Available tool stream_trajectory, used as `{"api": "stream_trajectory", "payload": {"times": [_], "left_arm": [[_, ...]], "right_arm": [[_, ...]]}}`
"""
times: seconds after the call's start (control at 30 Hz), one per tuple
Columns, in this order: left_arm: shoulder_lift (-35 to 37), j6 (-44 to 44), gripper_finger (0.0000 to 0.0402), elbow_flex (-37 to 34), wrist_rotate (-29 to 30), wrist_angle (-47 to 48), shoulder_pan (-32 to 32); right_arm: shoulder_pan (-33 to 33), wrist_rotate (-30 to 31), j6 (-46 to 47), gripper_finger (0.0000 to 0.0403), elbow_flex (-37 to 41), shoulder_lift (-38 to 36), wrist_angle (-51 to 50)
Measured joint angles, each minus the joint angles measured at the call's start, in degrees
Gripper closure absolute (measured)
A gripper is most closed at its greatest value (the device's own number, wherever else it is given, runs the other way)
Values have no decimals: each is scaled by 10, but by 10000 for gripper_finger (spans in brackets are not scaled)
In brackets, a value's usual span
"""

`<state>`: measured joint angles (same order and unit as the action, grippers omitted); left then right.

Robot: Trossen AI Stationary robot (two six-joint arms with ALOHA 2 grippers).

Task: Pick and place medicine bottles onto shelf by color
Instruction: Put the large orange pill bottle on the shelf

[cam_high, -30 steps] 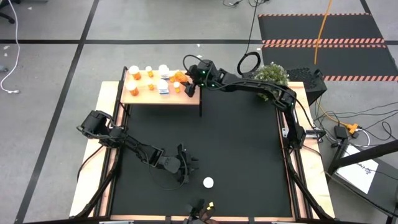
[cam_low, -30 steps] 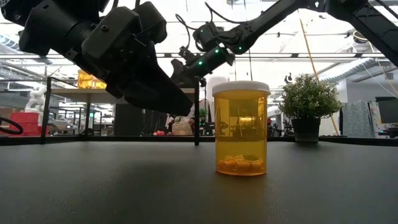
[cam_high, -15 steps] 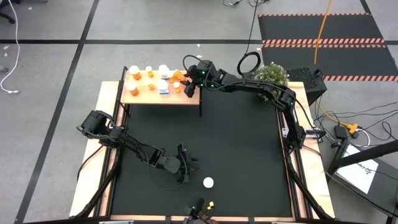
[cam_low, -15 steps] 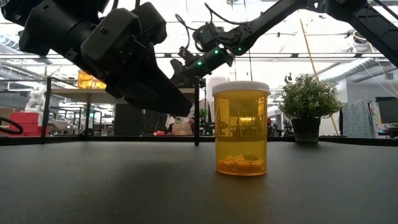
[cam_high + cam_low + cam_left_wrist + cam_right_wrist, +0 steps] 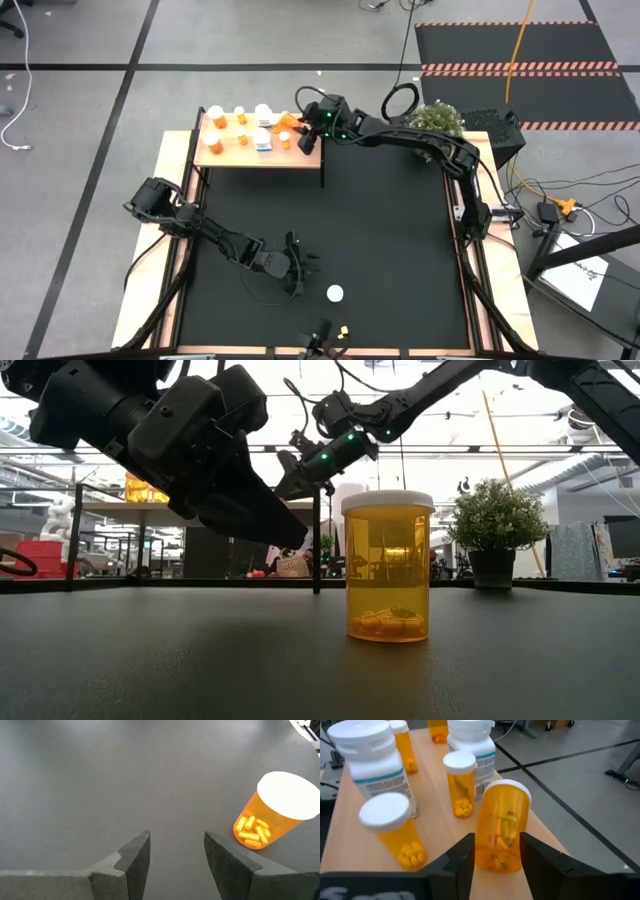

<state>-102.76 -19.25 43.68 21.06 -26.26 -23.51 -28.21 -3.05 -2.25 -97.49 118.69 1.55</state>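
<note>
The shelf (image 5: 225, 155), a light-wood board, stands at the mat's far left and carries several medicine bottles: orange ones (image 5: 395, 830) (image 5: 460, 782) and white ones with bluish labels (image 5: 372, 765) (image 5: 472, 745). At the shelf's right end my right gripper (image 5: 497, 847) (image 5: 302, 135) is shut on one orange bottle (image 5: 500, 825). Another orange bottle with a white cap (image 5: 335, 293) (image 5: 388, 565) (image 5: 272, 810) stands upright on the black mat near the front edge. My left gripper (image 5: 177, 855) (image 5: 298, 270) hovers open just to its left, with nothing between its fingers. My right gripper pinches the orange bottle's lower body (image 5: 490, 855) between its two fingers (image 5: 462, 857). The fingers come nearly level from the table's right side. The bottle is tilted, with its white cap (image 5: 512, 787) pointing away from the gripper. Whether its bottom rests on the shelf I cannot tell.
A potted plant (image 5: 437, 118) (image 5: 497, 520) stands at the mat's far right. The shelf's thin black leg (image 5: 316, 540) stands behind the mat bottle. The black mat (image 5: 390, 240) lies bare between shelf and front edge.
</note>
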Motion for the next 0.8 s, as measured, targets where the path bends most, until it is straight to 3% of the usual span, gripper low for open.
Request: {"api": "stream_trajectory", "payload": {"times": [0.37, 0.8], "left_arm": [[0, -3, 215, 0, 0, 4, -1], [0, 0, 215, 0, 0, -1, -1]], "right_arm": [[2, 2, -8, 271, 0, -22, -39], [-9, 17, -3, 146, -1, -27, -12]]}}
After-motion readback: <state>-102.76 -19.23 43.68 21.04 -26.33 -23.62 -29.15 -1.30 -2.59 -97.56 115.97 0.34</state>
